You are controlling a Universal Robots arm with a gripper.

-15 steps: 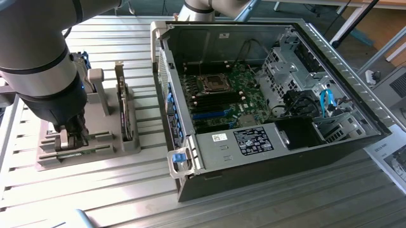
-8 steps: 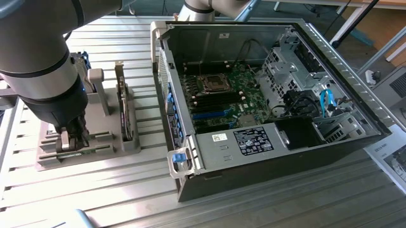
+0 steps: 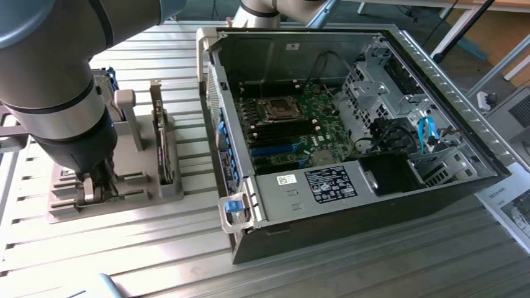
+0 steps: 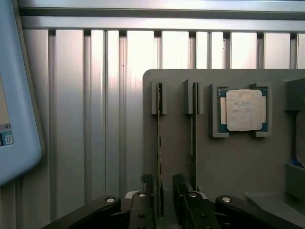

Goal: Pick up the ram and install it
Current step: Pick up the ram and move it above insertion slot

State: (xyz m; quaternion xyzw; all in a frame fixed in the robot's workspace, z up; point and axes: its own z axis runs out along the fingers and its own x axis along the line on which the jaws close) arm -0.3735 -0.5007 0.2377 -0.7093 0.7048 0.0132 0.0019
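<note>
**A:** Starting from the exterior view's left, what comes first?

**B:** The robot arm. It reaches down over the grey holder, which lies on the slatted table. Its gripper is low, at the holder's end nearest the exterior camera.

**A:** How does the claw stand?

**B:** Narrowly parted. In the wrist view the gripper straddles the ram, one finger on each side. A dark gap shows between the stick and one finger, so nothing is clamped.

**A:** And the ram itself?

**B:** It stands on edge in a slot of the holder, upright and seated. A second stick stands in the holder's neighbouring slot, parallel to it. Past that, a square processor lies flat in a pocket of the holder.

**A:** Further right?

**B:** An expansion card stands upright on the holder's side facing the computer case. The case lies open just beside the holder. Its green motherboard is exposed inside.
</note>
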